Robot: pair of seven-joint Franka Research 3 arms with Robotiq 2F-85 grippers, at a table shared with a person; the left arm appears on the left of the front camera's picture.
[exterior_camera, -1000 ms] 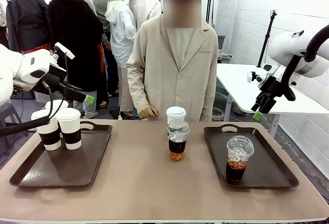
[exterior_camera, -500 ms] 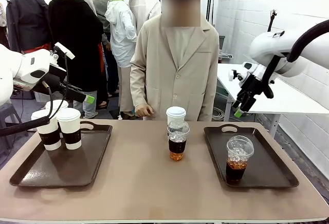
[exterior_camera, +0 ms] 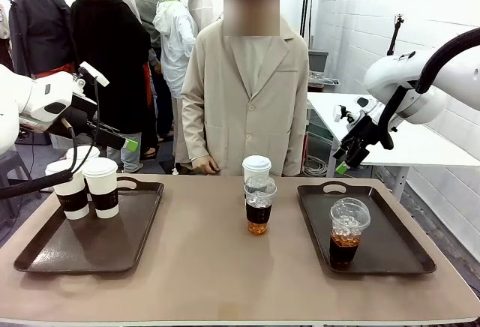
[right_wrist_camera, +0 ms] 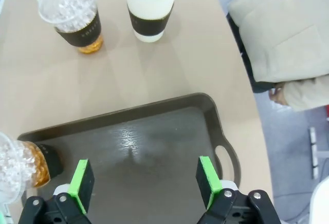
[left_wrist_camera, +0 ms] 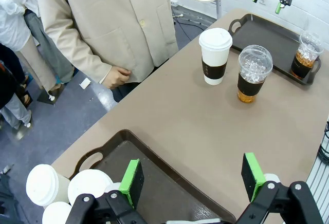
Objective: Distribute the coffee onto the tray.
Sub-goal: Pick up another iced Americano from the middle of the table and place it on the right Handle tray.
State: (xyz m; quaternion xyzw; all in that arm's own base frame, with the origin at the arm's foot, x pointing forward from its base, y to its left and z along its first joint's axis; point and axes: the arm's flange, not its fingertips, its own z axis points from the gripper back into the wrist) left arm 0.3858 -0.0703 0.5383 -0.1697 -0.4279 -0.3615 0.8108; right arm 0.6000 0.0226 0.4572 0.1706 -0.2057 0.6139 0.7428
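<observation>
gaping wide and empty, the right gripper [right_wrist_camera: 144, 175] hangs above the right tray [right_wrist_camera: 154, 147], with one iced coffee [right_wrist_camera: 25, 162] at lower left. the left gripper [left_wrist_camera: 193, 179], fingers equally apart, holds nothing over the left tray [left_wrist_camera: 164, 188] beside three paper cups [left_wrist_camera: 43, 183]. mid-frame on the table [exterior_camera: 210, 267] stand an iced cup [exterior_camera: 259, 205] and a lidded paper cup [exterior_camera: 256, 168].

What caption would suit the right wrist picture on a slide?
Open right gripper above a tray holding one iced coffee; a second iced coffee and a paper cup stand on the table.
</observation>
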